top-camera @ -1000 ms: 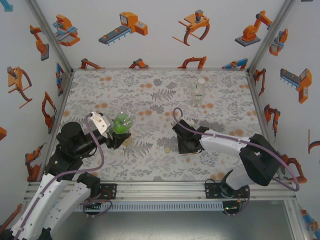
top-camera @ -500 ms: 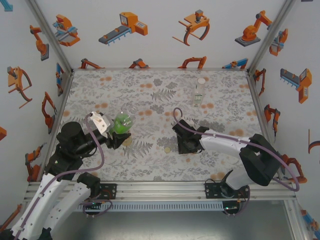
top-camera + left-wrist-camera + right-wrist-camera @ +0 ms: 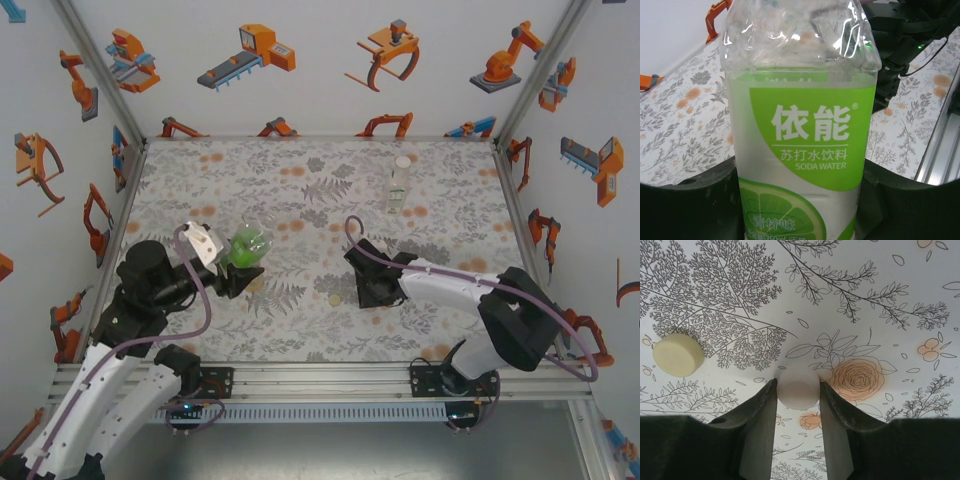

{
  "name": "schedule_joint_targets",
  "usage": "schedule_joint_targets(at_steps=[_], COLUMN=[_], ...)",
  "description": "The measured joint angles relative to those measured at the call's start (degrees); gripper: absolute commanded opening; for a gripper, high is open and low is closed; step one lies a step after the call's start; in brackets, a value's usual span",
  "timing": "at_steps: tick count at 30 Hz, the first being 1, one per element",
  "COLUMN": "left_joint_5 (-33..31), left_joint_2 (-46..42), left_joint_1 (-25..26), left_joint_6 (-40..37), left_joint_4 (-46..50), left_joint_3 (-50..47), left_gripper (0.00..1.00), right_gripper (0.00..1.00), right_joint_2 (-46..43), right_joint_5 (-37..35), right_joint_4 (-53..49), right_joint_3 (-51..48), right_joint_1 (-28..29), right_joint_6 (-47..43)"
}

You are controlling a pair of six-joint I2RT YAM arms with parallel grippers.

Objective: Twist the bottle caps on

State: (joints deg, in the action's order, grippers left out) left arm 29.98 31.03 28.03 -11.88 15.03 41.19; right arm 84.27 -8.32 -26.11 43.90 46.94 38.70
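My left gripper [image 3: 800,200] is shut on the green-labelled bottle [image 3: 800,125], its black fingers [image 3: 685,205] pressed against both sides of the lower body. From above, this bottle [image 3: 247,246] is held tilted over the mat's left-middle by the left gripper [image 3: 240,272]. My right gripper [image 3: 798,390] is down at the mat, its two fingertips touching either side of a white cap [image 3: 798,386]. A yellowish cap [image 3: 678,354] lies loose to the left of it, just left of the right gripper [image 3: 365,290] in the top view, where the cap [image 3: 334,299] shows as a small disc.
A slim colourless bottle [image 3: 400,183] stands upright at the back right of the floral mat [image 3: 300,190]. The right arm [image 3: 905,30] shows dark behind the held bottle. An aluminium rail [image 3: 320,378] runs along the near edge, and white walls enclose the other sides.
The right gripper's fingers have closed in onto the white cap. The left gripper keeps its hold on the green-labelled bottle and has barely shifted.
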Motion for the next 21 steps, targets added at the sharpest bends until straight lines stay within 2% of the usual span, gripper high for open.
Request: schedule_joint_targets(at_steps=[5, 11, 16, 21], left_joint_5=[3.5, 6.2, 7.1, 8.0], left_joint_2=[3.3, 7.3, 8.8, 11.6], left_joint_1=[0.0, 0.8, 3.5, 8.7], left_joint_6=[0.0, -0.1, -1.5, -5.6], left_joint_4=[0.0, 0.0, 0.4, 3.0], left_joint_3=[0.0, 0.2, 1.2, 4.3], left_gripper=[0.02, 0.02, 0.02, 0.01], right_gripper=[0.24, 0.20, 0.18, 0.16], right_joint_2=[-5.4, -16.6, -27.0, -37.7], right_joint_5=[2.1, 6.2, 9.8, 16.8], right_joint_4=[0.1, 0.7, 2.0, 5.6], right_joint_3=[0.0, 0.1, 1.2, 2.3], right_joint_1=[-0.3, -1.8, -2.1, -2.1], right_joint_6=[-2.8, -8.6, -15.6, -22.7])
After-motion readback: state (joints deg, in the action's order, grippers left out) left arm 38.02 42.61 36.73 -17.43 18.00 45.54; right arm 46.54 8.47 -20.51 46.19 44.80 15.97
